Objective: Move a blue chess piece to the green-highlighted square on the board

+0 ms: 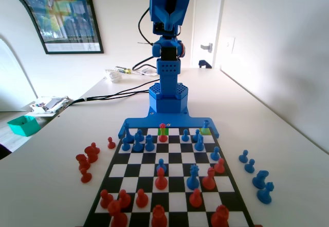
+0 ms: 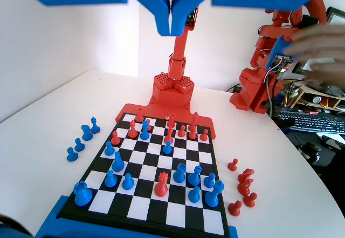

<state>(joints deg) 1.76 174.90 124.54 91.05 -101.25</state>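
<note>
My jaws (image 2: 171,27) hang together, high; the green-highlighted square (image 1: 163,131) at twelve o'clock holds a red piece (image 1: 163,133), risking collision.

Glossy plastic pieces (image 2: 117,162), smooth board (image 2: 156,165)

Blue arm (image 1: 167,41) upright, folded high above its base. Gripper (image 2: 171,25) raised well up, jaws pressed together, holding nothing.

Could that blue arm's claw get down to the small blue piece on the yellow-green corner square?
Probably yes. The slim solid-blue plastic chess piece stands clear of its neighbours, and the blue two-finger gripper hangs high overhead, jaws shut; they would have to open first.
</note>
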